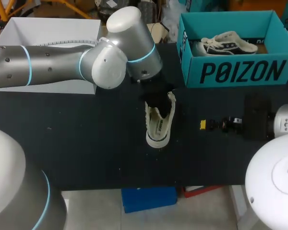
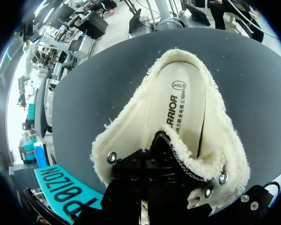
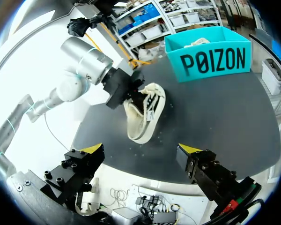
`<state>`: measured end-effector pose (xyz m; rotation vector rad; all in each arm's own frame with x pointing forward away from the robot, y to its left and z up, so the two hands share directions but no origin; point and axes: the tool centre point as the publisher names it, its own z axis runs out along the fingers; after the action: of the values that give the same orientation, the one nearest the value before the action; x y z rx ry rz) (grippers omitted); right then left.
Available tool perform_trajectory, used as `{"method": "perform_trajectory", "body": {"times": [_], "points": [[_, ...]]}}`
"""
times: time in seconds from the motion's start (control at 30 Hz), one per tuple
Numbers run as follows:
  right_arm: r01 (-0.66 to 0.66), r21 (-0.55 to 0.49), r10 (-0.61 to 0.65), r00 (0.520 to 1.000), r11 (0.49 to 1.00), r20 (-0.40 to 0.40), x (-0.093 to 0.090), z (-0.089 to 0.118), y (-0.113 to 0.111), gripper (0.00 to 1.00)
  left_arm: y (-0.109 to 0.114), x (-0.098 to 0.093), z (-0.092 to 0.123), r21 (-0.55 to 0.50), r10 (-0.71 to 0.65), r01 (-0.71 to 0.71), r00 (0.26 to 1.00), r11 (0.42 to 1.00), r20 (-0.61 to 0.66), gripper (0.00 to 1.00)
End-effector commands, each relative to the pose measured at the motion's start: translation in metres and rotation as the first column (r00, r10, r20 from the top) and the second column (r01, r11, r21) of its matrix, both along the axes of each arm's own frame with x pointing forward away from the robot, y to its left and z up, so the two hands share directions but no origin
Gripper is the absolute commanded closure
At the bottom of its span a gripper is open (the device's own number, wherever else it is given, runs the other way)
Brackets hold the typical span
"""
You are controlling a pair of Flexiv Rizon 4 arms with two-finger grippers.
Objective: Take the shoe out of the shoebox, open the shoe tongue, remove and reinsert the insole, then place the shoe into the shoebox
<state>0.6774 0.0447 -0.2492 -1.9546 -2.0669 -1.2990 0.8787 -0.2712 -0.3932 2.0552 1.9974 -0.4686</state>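
Note:
A cream canvas shoe [image 1: 159, 125] lies on the black table [image 1: 86, 139], heel toward the front edge. My left gripper [image 1: 155, 95] sits at the shoe's opening, shut on the tongue [image 2: 178, 157], which is lifted away from the insole [image 2: 180, 110]. The printed insole lies flat inside the shoe. Its yellow tips are hidden. My right gripper [image 3: 141, 150] hangs open and empty to the right of the shoe [image 3: 143, 117], well apart from it; in the head view it is [image 1: 204, 125]. The teal shoebox [image 1: 235, 72] stands at the back right.
A second shoe [image 1: 225, 44] lies inside the teal shoebox. A white box [image 1: 48, 36] stands at the back left, partly behind my left arm [image 1: 62, 64]. Bare table lies to the left of the shoe and in front of it.

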Motion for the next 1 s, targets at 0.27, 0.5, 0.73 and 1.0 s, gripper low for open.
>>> {"method": "perform_trajectory", "body": {"times": [0.27, 0.5, 0.73, 1.0], "points": [[-0.004, 0.002, 0.004, 1.000, 1.000, -0.008, 0.001, 0.000, -0.001, 0.00, 0.017, 0.000, 0.057, -0.040, 0.022, -0.017, 0.992, 0.999, 0.125, 1.00], [-0.004, 0.002, 0.004, 1.000, 1.000, -0.008, 0.001, 0.000, -0.001, 0.00, 0.050, -0.006, 0.070, -0.017, 0.071, -0.069, 0.985, 0.997, 0.157, 1.00], [-0.004, 0.002, 0.004, 1.000, 1.000, -0.008, 0.001, 0.000, -0.001, 0.00, 0.076, -0.012, 0.075, 0.034, 0.074, -0.081, 0.984, 0.996, 0.160, 1.00], [-0.004, 0.002, 0.004, 1.000, 1.000, -0.008, 0.001, 0.000, -0.001, 0.00, 0.084, -0.012, 0.081, 0.062, 0.013, -0.024, 0.986, 0.998, 0.168, 0.58]]}}
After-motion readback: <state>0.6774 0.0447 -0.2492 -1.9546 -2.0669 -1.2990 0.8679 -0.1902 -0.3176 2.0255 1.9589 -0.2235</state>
